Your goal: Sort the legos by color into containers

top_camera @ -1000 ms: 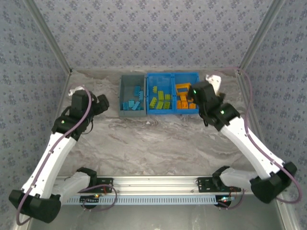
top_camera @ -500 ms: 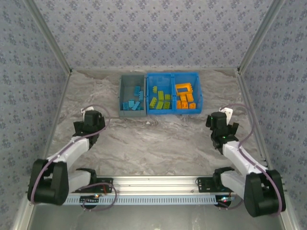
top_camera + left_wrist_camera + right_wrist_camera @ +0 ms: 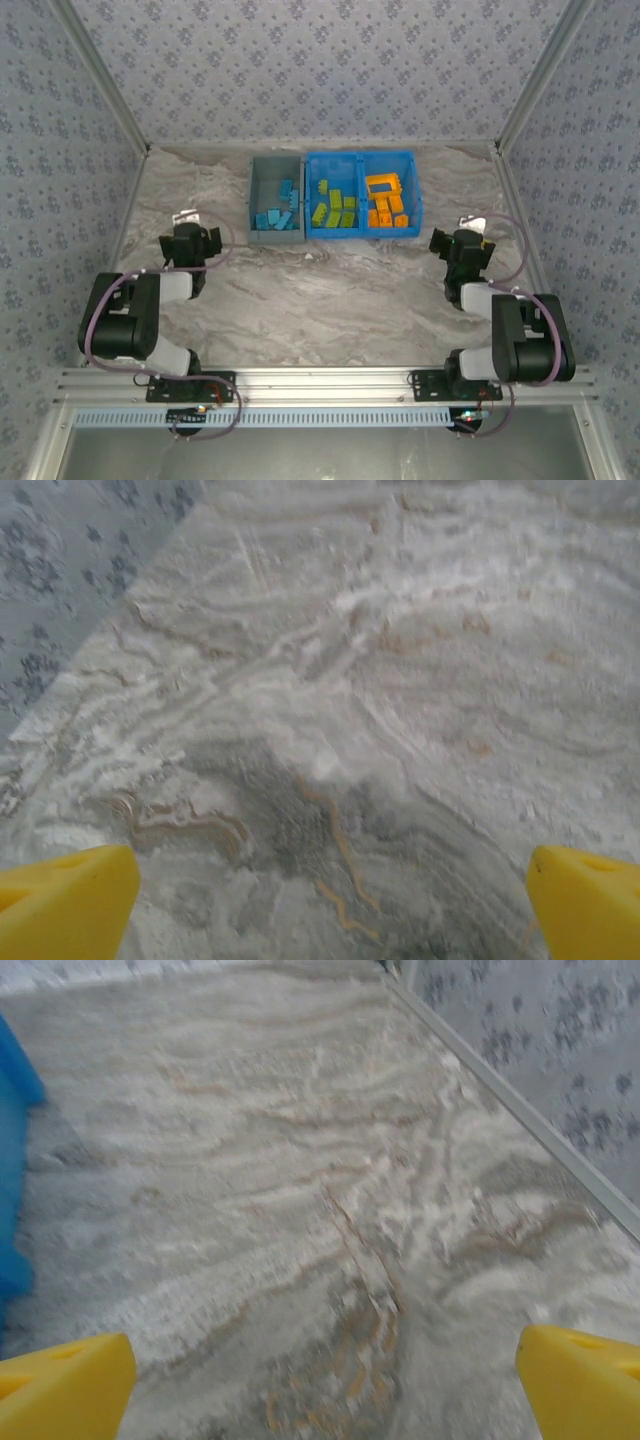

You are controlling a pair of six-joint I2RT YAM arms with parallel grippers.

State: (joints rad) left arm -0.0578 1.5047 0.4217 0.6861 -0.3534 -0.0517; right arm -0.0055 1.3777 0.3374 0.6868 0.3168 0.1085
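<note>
Both arms have folded back to the near edge, so your sort looks finished.
Left fingers (image 3: 62,905) and right fingers (image 3: 60,1385) hang spread, holding nothing, over the counter (image 3: 330,300). Blue legos (image 3: 277,210) sit in the grey-blue bin (image 3: 254,200), with green legos (image 3: 335,207) and orange legos (image 3: 385,212) in separate compartments of the bright blue bin (image 3: 414,195).

The left gripper's (image 3: 322,905) yellow fingers (image 3: 62,900) were cut off at the left wrist view's bottom corners, and the counter (image 3: 400,680) beneath was blurred. The right wrist view cropped the bright blue bin (image 3: 12,1060) at its left edge. From above, the legos (image 3: 338,208) overlapped in their compartments, too small to count.
</note>
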